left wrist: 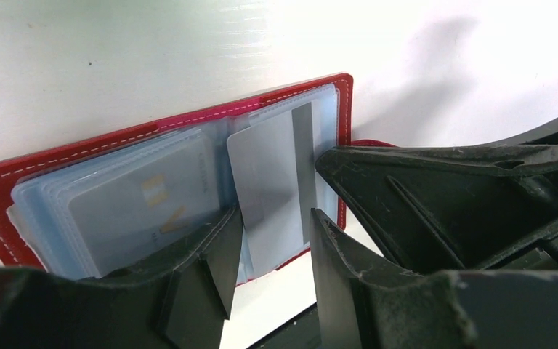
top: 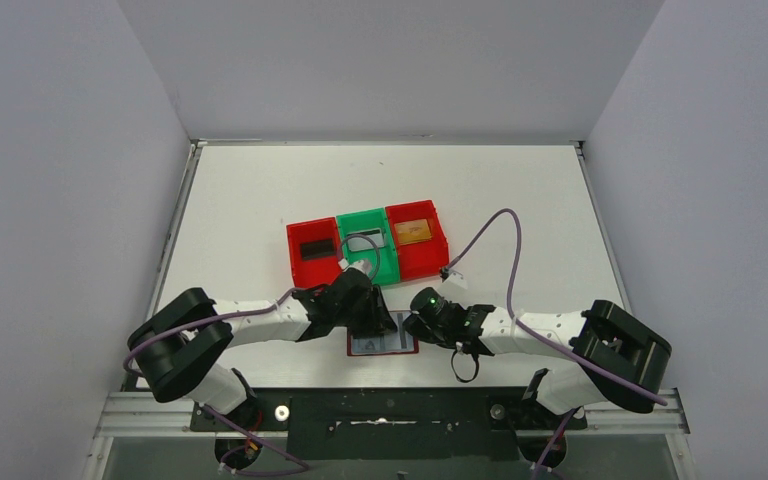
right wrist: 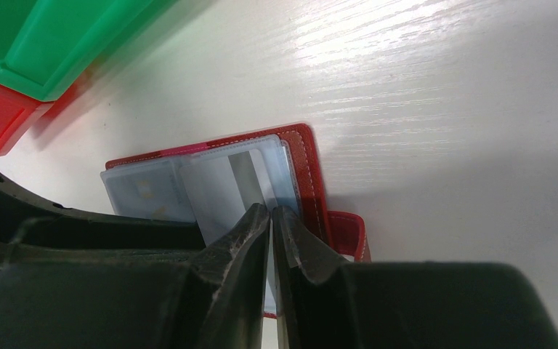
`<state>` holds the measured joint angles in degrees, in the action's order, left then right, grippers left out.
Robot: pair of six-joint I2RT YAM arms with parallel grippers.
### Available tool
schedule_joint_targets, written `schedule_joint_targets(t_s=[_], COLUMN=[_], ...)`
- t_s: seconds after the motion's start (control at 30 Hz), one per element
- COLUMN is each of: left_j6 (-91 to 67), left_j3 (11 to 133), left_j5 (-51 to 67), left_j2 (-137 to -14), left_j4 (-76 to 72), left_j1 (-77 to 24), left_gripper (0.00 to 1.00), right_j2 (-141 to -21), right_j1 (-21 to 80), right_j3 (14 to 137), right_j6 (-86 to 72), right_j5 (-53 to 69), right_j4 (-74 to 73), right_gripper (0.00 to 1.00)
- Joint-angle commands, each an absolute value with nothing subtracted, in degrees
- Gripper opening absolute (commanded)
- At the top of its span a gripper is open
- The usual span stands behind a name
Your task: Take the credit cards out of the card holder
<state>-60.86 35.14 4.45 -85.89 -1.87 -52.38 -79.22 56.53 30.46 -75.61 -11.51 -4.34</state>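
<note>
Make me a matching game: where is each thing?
Things:
1. black card
2. gold card
3. silver card
4. card holder

Places:
A. in the right red bin
B. lying open on the table
C. in the left red bin
D. in the card holder

Pairs: 1-C, 2-A, 3-D, 4-B

The right tool (right wrist: 270, 218) hides the silver card (right wrist: 225, 185)'s lower end.
</note>
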Motion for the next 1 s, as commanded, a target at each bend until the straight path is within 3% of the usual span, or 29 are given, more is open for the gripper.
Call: schedule_joint_targets(t_s=[0.0,0.2,0.6,0.97], left_j6=[-60.3,-61.1,-63.4,-63.1], left_j3=[35.1,32.8,29.4,27.7], left_j5=[-0.1,1.5,3.9,3.4], left_j2=[-87.1,-84.4,-82.2,-79.0], left_j4=[3.4,-3.4,-11.3,-9.5], left_j1=[-52.6,-52.7,-52.7,-52.6], left_gripper=[0.38,0.3,0.0,0.0], right_j2=[-79.9,-80.0,-80.0,-78.9], right_j1=[56.0,55.9,55.8,55.5], right_j3=[28.8,28.4,28.5,28.8], right_j6=[-75.1,-75.1,-74.8,-74.5], right_j5=[-11.6,-11.3,-10.8,-11.7], right_j4=[-6.2,-5.5,-5.1,-6.7], right_gripper=[0.11,0.1,0.1,0.1])
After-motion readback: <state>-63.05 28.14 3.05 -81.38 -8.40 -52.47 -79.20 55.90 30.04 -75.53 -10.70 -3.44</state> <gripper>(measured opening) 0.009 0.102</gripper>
